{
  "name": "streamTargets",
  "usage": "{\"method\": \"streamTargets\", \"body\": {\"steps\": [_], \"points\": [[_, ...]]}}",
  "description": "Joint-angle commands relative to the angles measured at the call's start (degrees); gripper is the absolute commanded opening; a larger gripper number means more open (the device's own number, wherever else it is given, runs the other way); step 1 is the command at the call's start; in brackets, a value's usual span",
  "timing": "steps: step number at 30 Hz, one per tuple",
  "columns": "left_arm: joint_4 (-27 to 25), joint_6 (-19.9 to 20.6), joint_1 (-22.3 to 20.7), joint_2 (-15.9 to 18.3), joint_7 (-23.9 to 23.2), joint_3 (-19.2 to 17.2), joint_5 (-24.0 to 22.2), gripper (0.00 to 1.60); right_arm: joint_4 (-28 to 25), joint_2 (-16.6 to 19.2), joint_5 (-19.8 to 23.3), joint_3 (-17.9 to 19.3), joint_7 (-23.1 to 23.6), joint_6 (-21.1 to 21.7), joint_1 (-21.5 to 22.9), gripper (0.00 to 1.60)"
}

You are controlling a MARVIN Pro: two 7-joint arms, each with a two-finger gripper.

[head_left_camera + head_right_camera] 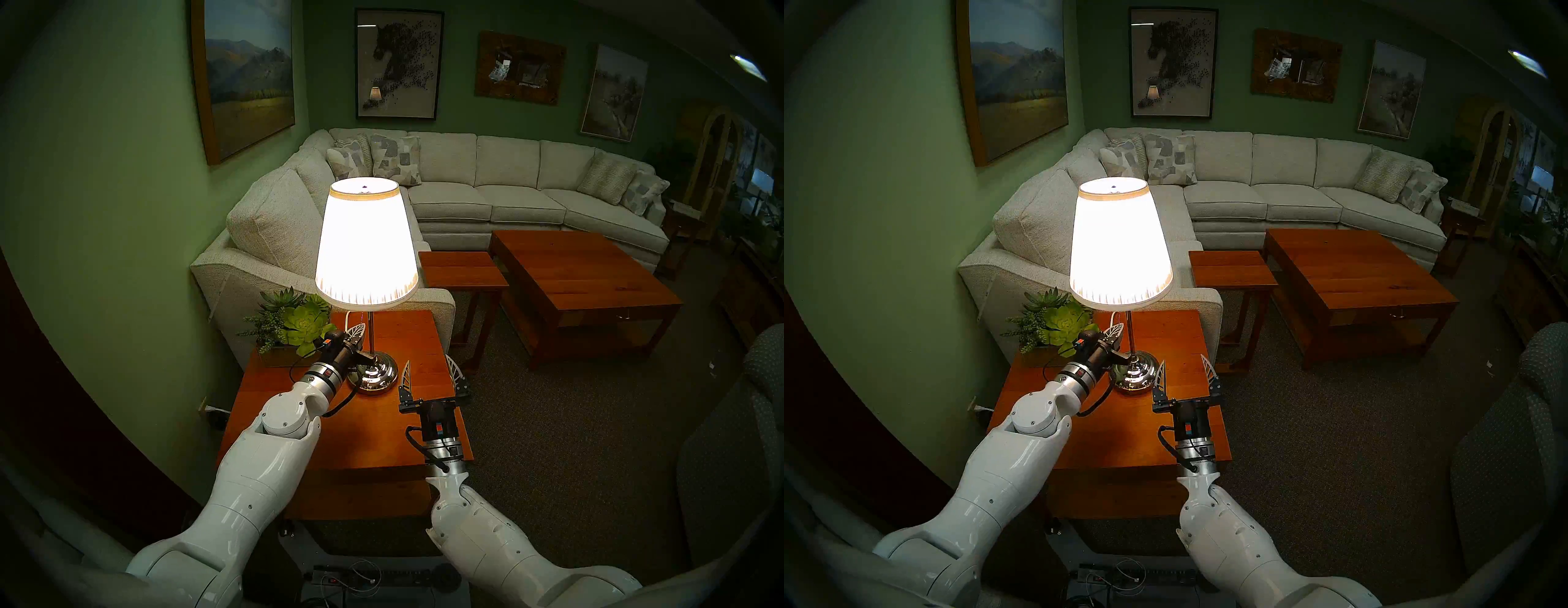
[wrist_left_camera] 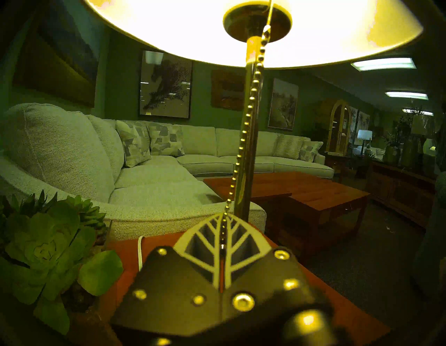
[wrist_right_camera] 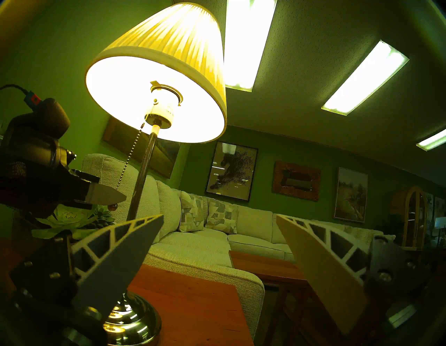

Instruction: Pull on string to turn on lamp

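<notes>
Lamp lit, string taut.
Left gripper fingers clamped on thin, light, slippery beaded chain just above its knob; right gripper fingers apart, idle.

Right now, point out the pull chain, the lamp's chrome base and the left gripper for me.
pull chain (image 2: 244, 131): left wrist view, beads midway along its taut run.
chrome base (image 1: 375, 375): head left view, top of the shiny dome.
left gripper (image 1: 355, 332): head left view, closed fingertips beside the stem.
</notes>
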Motion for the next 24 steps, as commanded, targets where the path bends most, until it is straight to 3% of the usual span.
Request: {"method": "streamTargets", "body": {"steps": [1,12,13,14,16,19,21,24], "points": [[-2.79,1.54,1.71,0.91,0.23,0.02,0.4,0.0,-1.74,-0.08,0.15,0.14,-0.06,-0.27,0.93,1.6],[-7.55,3.63,4.71,2.7,-0.3,-1.06,0.09,0.0,-1.73,-0.08,0.14,0.15,-0.04,-0.27,0.93,1.6],[-7.99,3.83,4.99,2.78,-0.35,-1.05,0.11,0.05,-1.74,-0.08,0.15,0.16,-0.03,-0.27,0.93,1.6],[-8.26,3.92,5.16,2.83,-0.35,-1.04,0.13,0.31,-1.74,-0.08,0.15,0.16,-0.03,-0.27,0.93,1.6],[-8.62,3.89,5.37,2.96,-0.41,-0.95,0.33,0.61,-1.75,-0.08,0.15,0.16,-0.01,-0.27,0.92,1.6],[-9.11,4.29,5.59,3.04,-0.59,-0.76,0.39,0.67,-1.76,-0.08,0.16,0.17,0.0,-0.27,0.92,1.6],[-9.11,4.4,5.64,3.08,-0.74,-0.69,0.39,0.89,-1.76,-0.08,0.16,0.17,0.0,-0.27,0.91,1.6],[-9.03,4.39,5.64,3.03,-0.84,-0.7,0.47,0.93,-1.73,-0.09,0.14,0.18,-0.02,-0.27,0.93,1.6]]}}
